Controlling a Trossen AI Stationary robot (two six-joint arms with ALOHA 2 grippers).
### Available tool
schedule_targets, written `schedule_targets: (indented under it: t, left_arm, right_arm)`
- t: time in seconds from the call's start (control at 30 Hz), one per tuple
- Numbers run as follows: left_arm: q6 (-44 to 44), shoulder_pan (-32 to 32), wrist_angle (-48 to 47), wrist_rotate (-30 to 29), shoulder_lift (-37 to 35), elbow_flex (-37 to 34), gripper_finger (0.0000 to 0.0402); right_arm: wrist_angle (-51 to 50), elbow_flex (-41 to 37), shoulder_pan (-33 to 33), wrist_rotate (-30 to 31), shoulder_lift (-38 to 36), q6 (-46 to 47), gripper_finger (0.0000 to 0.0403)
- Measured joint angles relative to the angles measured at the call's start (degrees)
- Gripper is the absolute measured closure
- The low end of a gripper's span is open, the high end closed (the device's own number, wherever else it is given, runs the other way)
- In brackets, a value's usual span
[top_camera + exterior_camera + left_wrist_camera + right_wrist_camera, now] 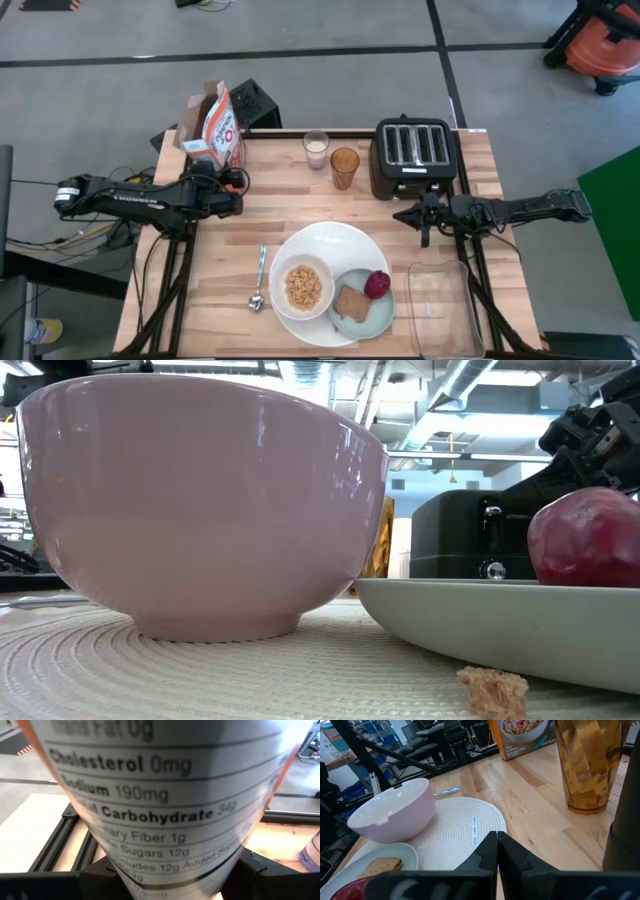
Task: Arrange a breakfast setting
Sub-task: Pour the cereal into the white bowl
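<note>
High view, left hand apparently gripping open-topped orange-white cereal box

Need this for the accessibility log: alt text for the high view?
Overhead: left gripper holds the cereal box at the table's back-left corner. Right gripper waits shut beside the toaster. Bowl, toast and red fruit sit plated.

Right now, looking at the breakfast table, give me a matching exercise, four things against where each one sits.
Things:
1. red fruit
2. teal-handled spoon
3. orange-white cereal box
4. amber glass

Places:
A. in the left gripper at the table's back corner
B. beside the toaster
C. on the pale green small plate
D. left of the large white table mat

Pairs: 1-C, 2-D, 3-A, 4-B
</note>
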Motion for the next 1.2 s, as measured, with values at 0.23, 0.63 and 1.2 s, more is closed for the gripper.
schedule_targets:
  t: [0.23,0.63,1.2]
  left_arm:
    - [-0.74,0.81,0.53,1.00,-0.23,0.00,0.0203]
    - [7.37,3.87,3.39,8.12,-3.24,0.02,0.0166]
    - [16.04,3.91,3.45,16.12,-15.65,-0.04,0.0163]
  right_arm:
    - [0.01,0.00,0.01,0.00,-0.01,0.00,0.0372]
    - [0.02,0.00,0.00,0.00,0.00,0.00,0.0372]
    - [0.00,0.00,0.00,0.00,-0.01,0.00,0.0372]
